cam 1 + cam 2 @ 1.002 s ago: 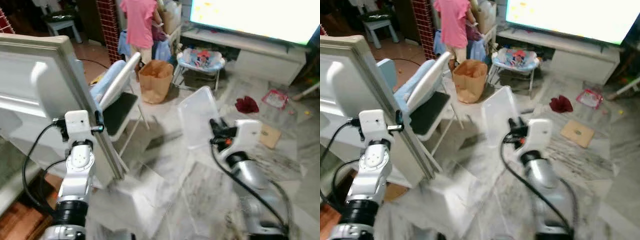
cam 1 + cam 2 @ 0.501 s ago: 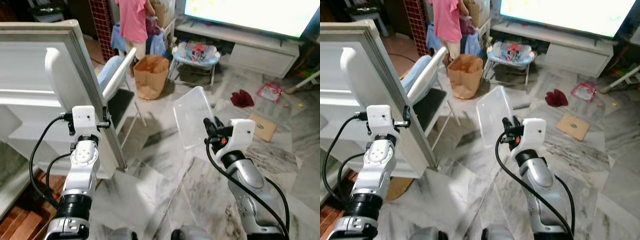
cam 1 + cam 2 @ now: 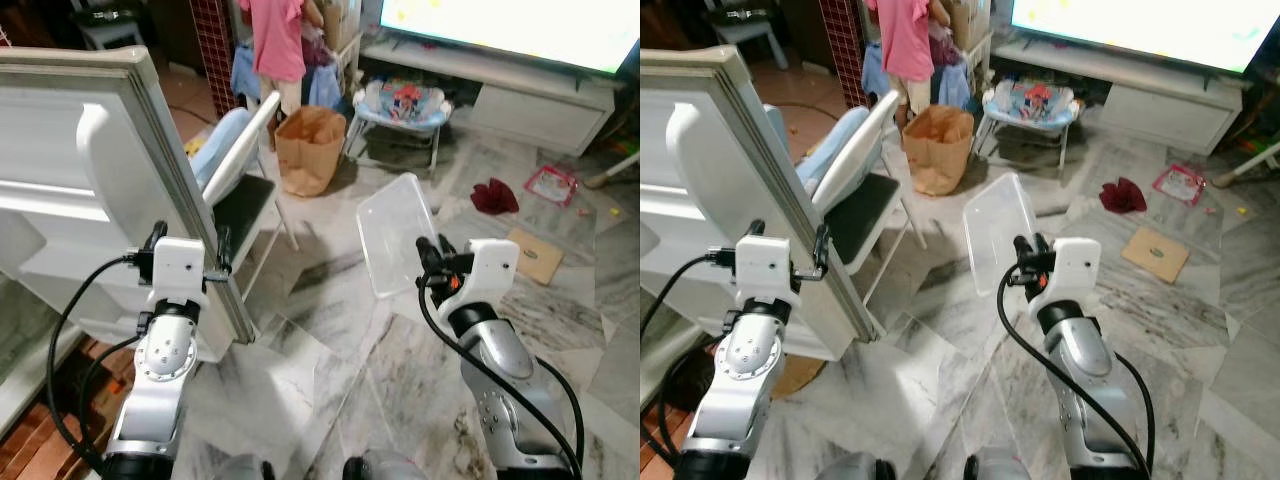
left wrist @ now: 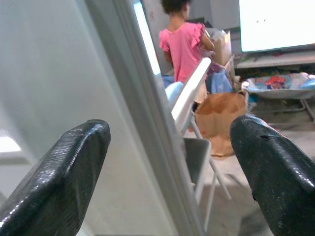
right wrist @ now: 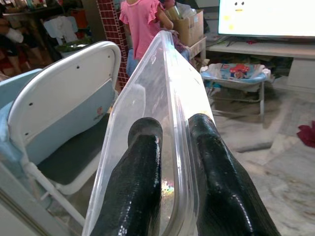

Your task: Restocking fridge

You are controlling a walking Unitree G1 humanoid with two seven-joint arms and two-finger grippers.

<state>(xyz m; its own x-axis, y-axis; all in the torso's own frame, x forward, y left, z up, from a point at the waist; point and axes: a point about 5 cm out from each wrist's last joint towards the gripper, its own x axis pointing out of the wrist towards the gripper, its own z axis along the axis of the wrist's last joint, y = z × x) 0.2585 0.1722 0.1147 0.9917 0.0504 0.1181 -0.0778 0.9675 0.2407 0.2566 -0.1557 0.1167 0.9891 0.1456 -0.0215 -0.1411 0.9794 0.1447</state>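
Pinching clear container [image 5: 162, 128] rim: right claw [image 5: 172, 147]; left claw [image 4: 167, 162] spread astride fridge door [image 4: 59, 98]

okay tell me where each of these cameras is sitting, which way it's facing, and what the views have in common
Left and right eye views: on the head, looking forward and down at the marble floor; both silver arms show.
Left wrist view: on the left arm, along the open left end effector at the fridge door edge.
Right wrist view: on the right arm, along the right end effector pinching the clear plastic container.
Shared: the person in pink and white chair.
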